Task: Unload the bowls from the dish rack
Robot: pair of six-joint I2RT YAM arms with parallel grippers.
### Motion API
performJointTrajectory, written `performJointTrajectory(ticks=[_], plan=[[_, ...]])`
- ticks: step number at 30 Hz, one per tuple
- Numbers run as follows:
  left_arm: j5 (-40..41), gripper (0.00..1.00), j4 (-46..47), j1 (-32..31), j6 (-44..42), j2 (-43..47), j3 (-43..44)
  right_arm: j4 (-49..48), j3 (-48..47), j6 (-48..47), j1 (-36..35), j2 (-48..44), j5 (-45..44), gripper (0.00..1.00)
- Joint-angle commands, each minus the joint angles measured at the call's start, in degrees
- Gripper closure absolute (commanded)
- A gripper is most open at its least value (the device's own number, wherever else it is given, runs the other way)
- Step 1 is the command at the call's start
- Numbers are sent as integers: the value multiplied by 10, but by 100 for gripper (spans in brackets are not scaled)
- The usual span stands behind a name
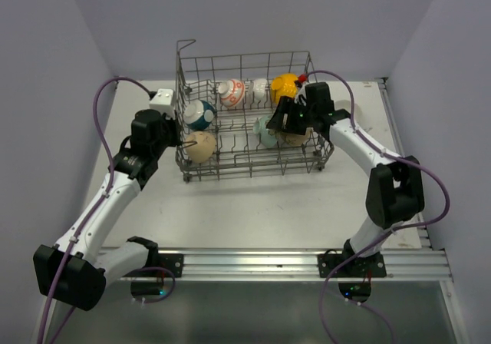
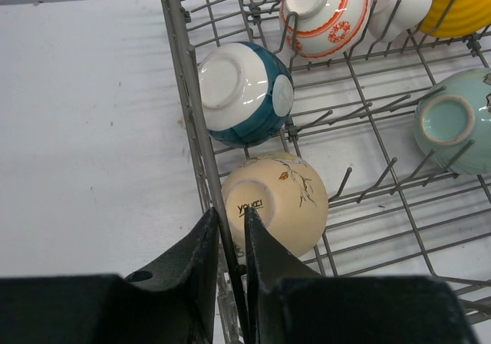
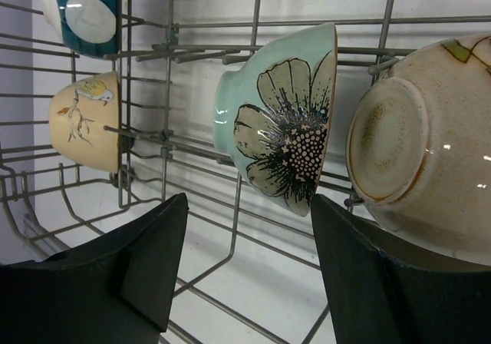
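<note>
**Legible marks: one entry**

Left wrist view. The cream bowl (image 2: pixel 280 202) lies on its side in the dish rack (image 2: pixel 188 90), just inside the rack's wall. A small black printed word sits on the bowl's foot ring and reads "youci" (lower-case, tilted upward to the right; the last two letters are uncertain).

Same view. The white bowl (image 2: pixel 326 14) has orange-red bands and round medallions drawn like seals. They are too small to read as characters.

Top and right wrist views: the word on the cream bowl cannot be made out, and no other lettering or numbers resolve.
</note>
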State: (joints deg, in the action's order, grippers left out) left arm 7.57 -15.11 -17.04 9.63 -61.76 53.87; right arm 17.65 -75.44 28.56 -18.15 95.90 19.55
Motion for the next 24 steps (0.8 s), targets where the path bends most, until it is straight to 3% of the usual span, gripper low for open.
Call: performJointTrajectory(ticks=[1, 15, 24], plan=[[-16, 82, 4, -5, -11, 1, 3, -29, -8, 10, -6, 10, 10, 30], [-29, 89, 6, -5, -14, 7, 2, -27, -18, 1, -15, 35, -21, 23], [-53, 98, 13, -9, -21, 10, -1, -69, -24, 13, -21, 59, 4, 23]])
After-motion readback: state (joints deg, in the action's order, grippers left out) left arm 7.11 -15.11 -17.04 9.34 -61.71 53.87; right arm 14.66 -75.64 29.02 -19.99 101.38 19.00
